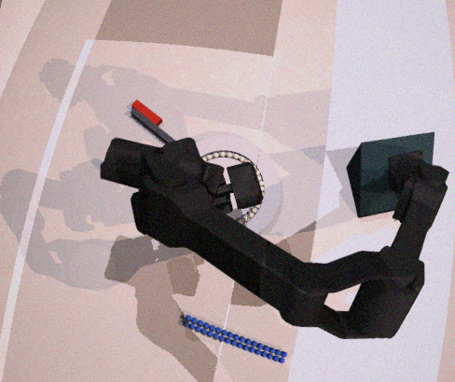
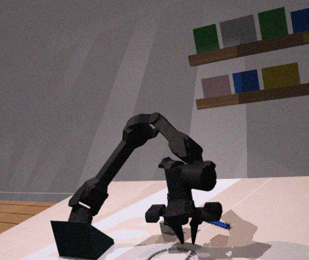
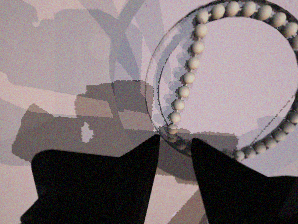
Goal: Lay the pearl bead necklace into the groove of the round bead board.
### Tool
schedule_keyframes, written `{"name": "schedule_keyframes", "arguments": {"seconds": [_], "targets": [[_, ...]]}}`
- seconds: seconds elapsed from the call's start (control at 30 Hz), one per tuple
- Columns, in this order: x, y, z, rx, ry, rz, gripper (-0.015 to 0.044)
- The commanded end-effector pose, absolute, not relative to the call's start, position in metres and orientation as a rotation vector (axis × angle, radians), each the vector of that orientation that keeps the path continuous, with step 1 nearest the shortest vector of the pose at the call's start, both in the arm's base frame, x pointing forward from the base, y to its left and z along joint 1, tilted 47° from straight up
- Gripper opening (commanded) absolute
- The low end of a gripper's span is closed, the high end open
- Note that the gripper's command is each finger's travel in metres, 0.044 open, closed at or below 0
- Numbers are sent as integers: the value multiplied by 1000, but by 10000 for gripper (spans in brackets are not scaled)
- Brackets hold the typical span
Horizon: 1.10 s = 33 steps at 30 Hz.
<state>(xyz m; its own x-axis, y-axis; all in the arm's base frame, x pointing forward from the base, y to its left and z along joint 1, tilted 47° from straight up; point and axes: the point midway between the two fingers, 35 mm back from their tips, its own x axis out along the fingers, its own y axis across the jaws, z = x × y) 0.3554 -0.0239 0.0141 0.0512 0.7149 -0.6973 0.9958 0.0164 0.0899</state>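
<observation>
The round bead board (image 1: 273, 197) (image 3: 240, 80) is pale and almost see-through, with a dark-edged ring groove. The pearl bead necklace (image 1: 225, 154) (image 2: 168, 249) (image 3: 232, 9) follows the groove along the top and right in the wrist view. On the left there, a nearly straight run of beads cuts inside the groove, with that stretch of groove bare. My gripper (image 2: 188, 243) (image 3: 175, 141) is open by a narrow gap, fingers pointing down and empty, a little above the board. Its tips appear by the lower end of the straight run. Beads near the right finger are partly hidden.
A double strand of blue beads (image 1: 234, 340) (image 2: 220, 224) lies apart from the board. A red and dark grey bar-shaped object (image 1: 146, 112) lies near the board, partly under the arm in the top view. The arm's dark base (image 1: 379, 186) (image 2: 80, 241) stands beyond the board's other side.
</observation>
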Motion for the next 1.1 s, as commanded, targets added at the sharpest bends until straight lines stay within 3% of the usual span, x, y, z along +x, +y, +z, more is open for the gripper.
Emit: {"name": "schedule_keyframes", "arguments": {"seconds": [0.0, 0.73, 0.9, 1.07], "targets": [[356, -26, 15, 1758, 1712, -624, 120], [357, -3, -6, 1770, 1717, -626, 120], [357, -6, -4, 1758, 1716, -625, 0], [357, -6, -4, 1758, 1716, -625, 0]]}}
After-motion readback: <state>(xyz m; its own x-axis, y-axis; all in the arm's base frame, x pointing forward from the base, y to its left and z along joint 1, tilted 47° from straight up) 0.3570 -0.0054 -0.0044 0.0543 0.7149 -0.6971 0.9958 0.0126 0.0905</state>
